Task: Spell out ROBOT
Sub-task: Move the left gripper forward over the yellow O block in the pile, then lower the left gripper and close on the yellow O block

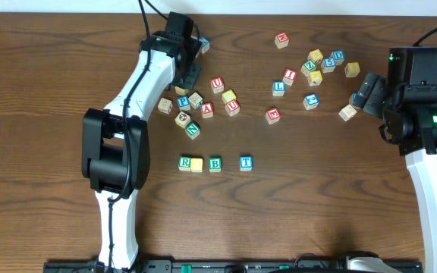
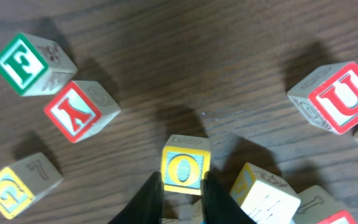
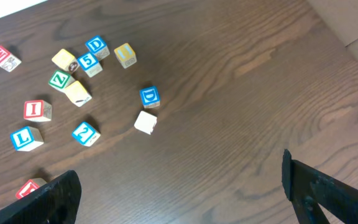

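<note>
The word is laid out in a row near the front of the table [image 1: 302, 220]. R [image 1: 185, 162] has a yellow cube [image 1: 196, 163] touching its right side, and B [image 1: 215, 163] sits just beside that. T [image 1: 246, 162] stands off on its own. We read the space between B and T as left on purpose, a slot for the one letter not yet placed. The yellow cube's face is too small to read from overhead, but we take it to be the first O.

The missing letter lies up in the loose cluster at the back left. There the left gripper [image 2: 183, 182] points down over a yellow-faced O [image 2: 186, 167] that rests on the wood. Its fingers [image 2: 148, 196] are only slightly parted, one at each lower corner of the cube. The narrow spread makes sense to us, since another pale cube [image 2: 260, 190] sits just beside the O on its right, and wider jaws would knock it. We cannot tell whether the pads already press on the O or merely flank it, as the contact is hidden at the frame's lower edge.

The right gripper [image 3: 179, 180] is spread wide and holds nothing. It hovers over the right-hand scatter, well apart from the row. We judge it is parked there to keep clear of the left arm's path.

The O goes into the gap next, and it needs a square drop so that B and T are not nudged.
</note>
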Controlling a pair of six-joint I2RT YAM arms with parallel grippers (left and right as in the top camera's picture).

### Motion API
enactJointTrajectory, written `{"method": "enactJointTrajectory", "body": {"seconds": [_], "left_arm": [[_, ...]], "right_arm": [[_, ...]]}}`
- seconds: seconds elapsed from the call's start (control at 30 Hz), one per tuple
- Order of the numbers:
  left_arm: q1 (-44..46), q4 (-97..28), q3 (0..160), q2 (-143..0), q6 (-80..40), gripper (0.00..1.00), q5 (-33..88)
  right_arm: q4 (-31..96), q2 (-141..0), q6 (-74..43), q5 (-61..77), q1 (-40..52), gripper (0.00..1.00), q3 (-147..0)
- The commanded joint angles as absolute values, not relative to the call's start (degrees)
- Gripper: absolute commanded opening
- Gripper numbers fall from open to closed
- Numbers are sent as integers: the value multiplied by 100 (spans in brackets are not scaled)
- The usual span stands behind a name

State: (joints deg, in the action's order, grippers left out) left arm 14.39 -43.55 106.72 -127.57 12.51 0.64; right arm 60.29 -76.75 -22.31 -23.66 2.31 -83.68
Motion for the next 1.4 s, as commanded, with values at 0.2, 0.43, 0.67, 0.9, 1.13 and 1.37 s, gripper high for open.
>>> {"method": "enactJointTrajectory", "body": {"seconds": [0.2, 0.43, 0.67, 0.9, 1.13, 1.37], "left_arm": [[1400, -4316, 10827, -12794, 1282, 50, -64], [1400, -4311, 10794, -12927, 1282, 50, -62], [1396, -4309, 10790, -13032, 1284, 48, -62], [1393, -4311, 10785, -13242, 1284, 48, -62], [1393, -4272, 10785, -13277, 1284, 48, -62], [1391, -4252, 10711, -13279, 1282, 43, -47]], "right_arm": [[6025, -7662, -2180, -2449, 213, 99, -8453], [6025, -7662, -2180, -2447, 213, 99, -8453], [6025, -7662, -2180, -2447, 213, 99, -8453], [6025, -7662, -2180, -2447, 213, 99, -8453], [6025, -7662, -2178, -2447, 213, 99, -8453], [6027, -7662, -2178, -2449, 213, 99, -8453]]}}
